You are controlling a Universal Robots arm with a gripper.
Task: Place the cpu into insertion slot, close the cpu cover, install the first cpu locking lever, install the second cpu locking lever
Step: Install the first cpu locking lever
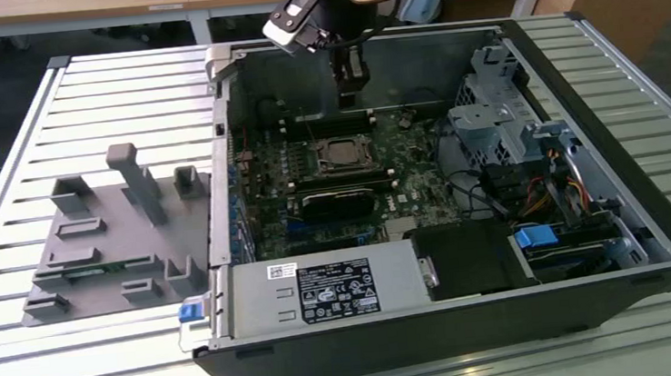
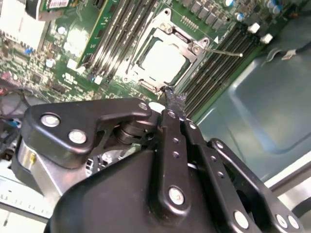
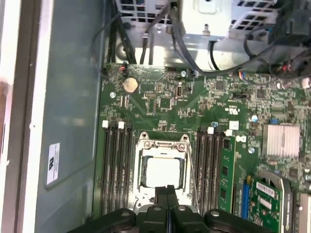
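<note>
The cpu (image 3: 163, 173) lies in the insertion slot (image 3: 139, 171) on the green board, its pale metal face bright in both wrist views (image 2: 163, 62). The silver cpu cover (image 3: 162, 145) lies down around it, framing the chip. One thin wire locking lever (image 2: 222, 50) angles away from the socket over the memory slots; another runs along the socket's side (image 3: 191, 167). My gripper (image 3: 167, 190) is shut with nothing between its black fingers, hovering just beside the socket's edge (image 2: 173, 100). In the exterior view the gripper (image 1: 355, 98) hangs above the board, behind the slot (image 1: 339, 155).
The open computer case (image 1: 632, 244) sits on a slatted table. Memory slots (image 3: 115, 170) flank the socket. A black card (image 1: 337, 203), the power supply (image 1: 326, 291), a drive cage (image 1: 494, 128) and cables (image 1: 555, 192) crowd the case. A grey fixture plate (image 1: 109, 240) lies on the exterior view's left.
</note>
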